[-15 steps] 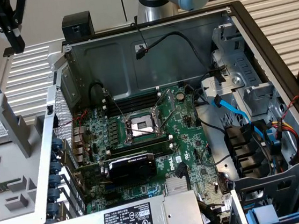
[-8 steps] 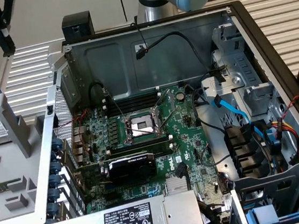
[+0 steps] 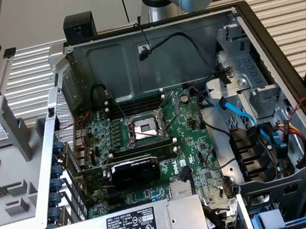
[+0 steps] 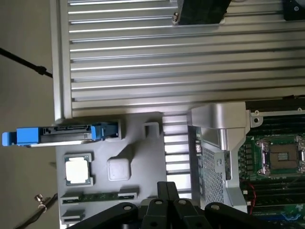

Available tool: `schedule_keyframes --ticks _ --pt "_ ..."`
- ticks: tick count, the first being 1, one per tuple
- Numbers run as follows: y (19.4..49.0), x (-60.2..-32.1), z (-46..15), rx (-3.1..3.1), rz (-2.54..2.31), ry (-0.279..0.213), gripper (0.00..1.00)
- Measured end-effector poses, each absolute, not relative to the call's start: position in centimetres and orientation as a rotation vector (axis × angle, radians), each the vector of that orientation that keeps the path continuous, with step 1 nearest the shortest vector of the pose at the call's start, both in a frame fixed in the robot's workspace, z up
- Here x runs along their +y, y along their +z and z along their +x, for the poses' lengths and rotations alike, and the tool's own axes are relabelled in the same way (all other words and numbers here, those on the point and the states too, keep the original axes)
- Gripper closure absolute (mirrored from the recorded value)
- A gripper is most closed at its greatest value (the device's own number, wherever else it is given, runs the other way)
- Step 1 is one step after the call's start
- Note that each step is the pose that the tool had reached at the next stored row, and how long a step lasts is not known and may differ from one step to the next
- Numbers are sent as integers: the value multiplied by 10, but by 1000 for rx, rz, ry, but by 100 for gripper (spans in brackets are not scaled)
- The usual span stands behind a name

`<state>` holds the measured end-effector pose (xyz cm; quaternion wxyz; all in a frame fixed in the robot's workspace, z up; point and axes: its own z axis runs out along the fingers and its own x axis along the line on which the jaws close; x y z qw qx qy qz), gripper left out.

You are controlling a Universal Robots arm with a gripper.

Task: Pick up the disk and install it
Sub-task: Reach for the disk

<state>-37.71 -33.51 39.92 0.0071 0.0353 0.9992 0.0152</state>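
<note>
End effector (image 4: 167, 191) pressed together, empty, well apart from edge-standing disk (image 4: 66, 135); risk of knocking it over if lowered unopened.

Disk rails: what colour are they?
Bright blue rails on the disk, clearest in the wrist view.

Silver-grey disk (image 4: 66, 134), blue rails (image 4: 19, 137); green motherboard (image 3: 196, 143).

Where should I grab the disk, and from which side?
Likely pinch the disk across its flat faces at the top edge, between the blue rails, from above: it stands on edge in the grey holder, leaving that thin edge exposed.
</note>
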Motion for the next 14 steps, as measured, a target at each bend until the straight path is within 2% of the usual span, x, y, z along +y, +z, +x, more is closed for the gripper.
schedule_keyframes --ticks 14 --pt "399 -312 -421 3125 110 47 89"
